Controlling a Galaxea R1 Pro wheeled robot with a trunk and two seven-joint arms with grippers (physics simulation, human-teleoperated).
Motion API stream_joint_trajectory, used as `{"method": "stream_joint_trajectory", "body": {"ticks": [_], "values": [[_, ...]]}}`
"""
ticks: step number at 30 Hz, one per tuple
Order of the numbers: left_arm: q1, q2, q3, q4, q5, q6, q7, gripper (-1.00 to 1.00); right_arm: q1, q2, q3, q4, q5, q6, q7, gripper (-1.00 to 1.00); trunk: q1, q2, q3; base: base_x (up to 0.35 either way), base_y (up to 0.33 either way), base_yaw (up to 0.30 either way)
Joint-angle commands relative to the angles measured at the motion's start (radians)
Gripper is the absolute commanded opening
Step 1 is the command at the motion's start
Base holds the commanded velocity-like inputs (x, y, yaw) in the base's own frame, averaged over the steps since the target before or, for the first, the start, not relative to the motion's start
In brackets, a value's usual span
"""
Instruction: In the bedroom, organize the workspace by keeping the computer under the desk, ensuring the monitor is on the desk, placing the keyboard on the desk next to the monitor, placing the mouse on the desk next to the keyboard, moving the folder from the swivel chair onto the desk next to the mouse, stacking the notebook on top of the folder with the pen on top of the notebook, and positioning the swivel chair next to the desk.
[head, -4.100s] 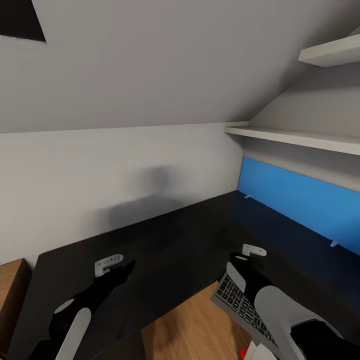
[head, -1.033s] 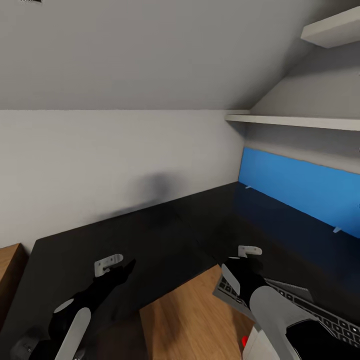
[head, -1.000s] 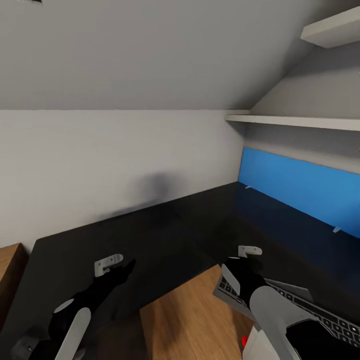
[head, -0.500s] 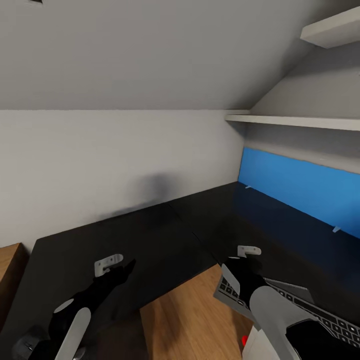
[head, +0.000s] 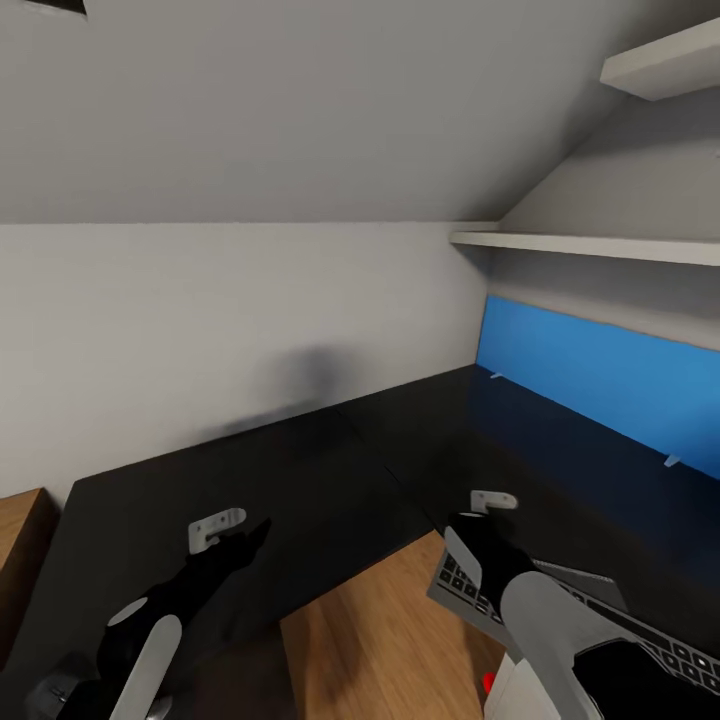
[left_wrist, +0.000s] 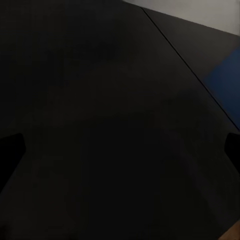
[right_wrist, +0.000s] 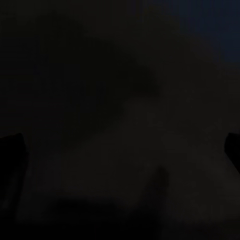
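1. Over the black desk (head: 300, 480), head view: left gripper (head: 235, 528) hovers, jaws unclear; right gripper (head: 480, 515) above the keyboard (head: 470, 590) at the desk's near edge, grip unclear.
2. Left wrist: fingertips (left_wrist: 10, 150) spread wide over the desk top.
3. Right wrist: dark, fingertips (right_wrist: 12, 147) wide apart.

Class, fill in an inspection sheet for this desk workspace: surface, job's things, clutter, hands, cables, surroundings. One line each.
Surface: glossy black L-shaped desk top, mostly bare.
Job's things: slim grey keyboard with dark keys at the desk's near right edge, partly behind the right arm.
Clutter: a clear, glass-like object at the desk's near left, by the left arm.
Hands: left hand over the desk; right hand above the keyboard's end; both wrist views show fingertips wide apart, holding nothing.
Cables: nothing seen.
Surroundings: pale wall, sloped ceiling, white wall shelves, bright blue back panel, wooden floor.
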Motion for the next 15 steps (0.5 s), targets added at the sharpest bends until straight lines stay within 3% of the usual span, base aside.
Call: {"method": "stream_joint_trajectory", "body": {"ticks": [1, 15], "values": [[-0.001, 0.001, -0.002, -0.001, 0.011, 0.003, 0.010, 1.00, -0.001, -0.001, 0.007, -0.002, -0.005, 0.009, 0.028, 1.00, 0.000, -0.001, -0.001, 0.000, 0.000, 0.000], [-0.001, 0.001, -0.002, -0.001, 0.011, 0.003, 0.010, 1.00, -0.001, -0.002, 0.005, -0.002, -0.007, 0.010, 0.054, 1.00, 0.000, -0.001, -0.001, 0.000, 0.000, 0.000]]}}
